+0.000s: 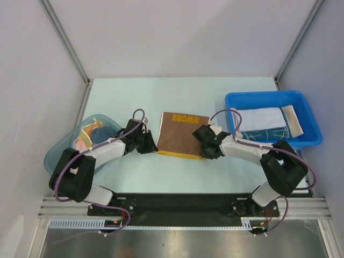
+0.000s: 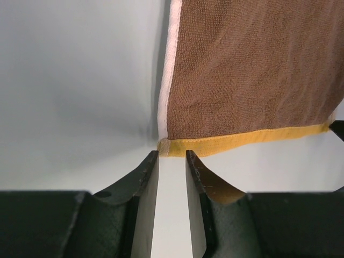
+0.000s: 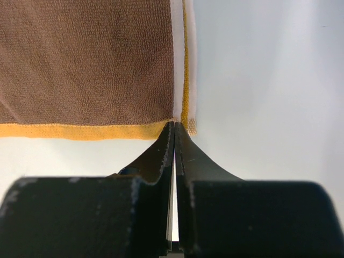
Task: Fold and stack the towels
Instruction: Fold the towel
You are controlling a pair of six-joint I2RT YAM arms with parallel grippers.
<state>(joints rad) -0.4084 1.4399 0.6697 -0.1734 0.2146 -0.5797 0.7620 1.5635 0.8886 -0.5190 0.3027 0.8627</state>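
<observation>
Two robot arms work one pale table (image 1: 177, 97), seen from above. At far left sits one translucent teal tub (image 1: 56, 156) holding crumpled cloth, an orange towel (image 1: 92, 130) among paler fabric; how many pieces lie there cannot be counted. Next comes the left gripper (image 2: 173, 155), set at the near left corner of the single brown towel (image 1: 183, 137). Its two fingers (image 2: 142, 183) stand slightly apart with bare table showing between them, and the yellow-trimmed corner lies just ahead of the tips, not clamped. The brown towel lies flat at the centre of the table between the two grippers, with one line of yellow lettering along its far edge, a yellow band along its near edge and a white layer showing at both sides. At its near right corner the right gripper (image 3: 174, 126) has both jaws pressed together, the tips meeting right at the layered white and yellow edge; whether any cloth is nipped between them cannot be told. At far right one blue bin (image 1: 269, 97) holds three cloths: a white towel (image 1: 260, 117) folded at the far side, a teal towel (image 1: 263, 133) nearer the arms, and a cream towel (image 1: 293, 121) along the right wall.
</observation>
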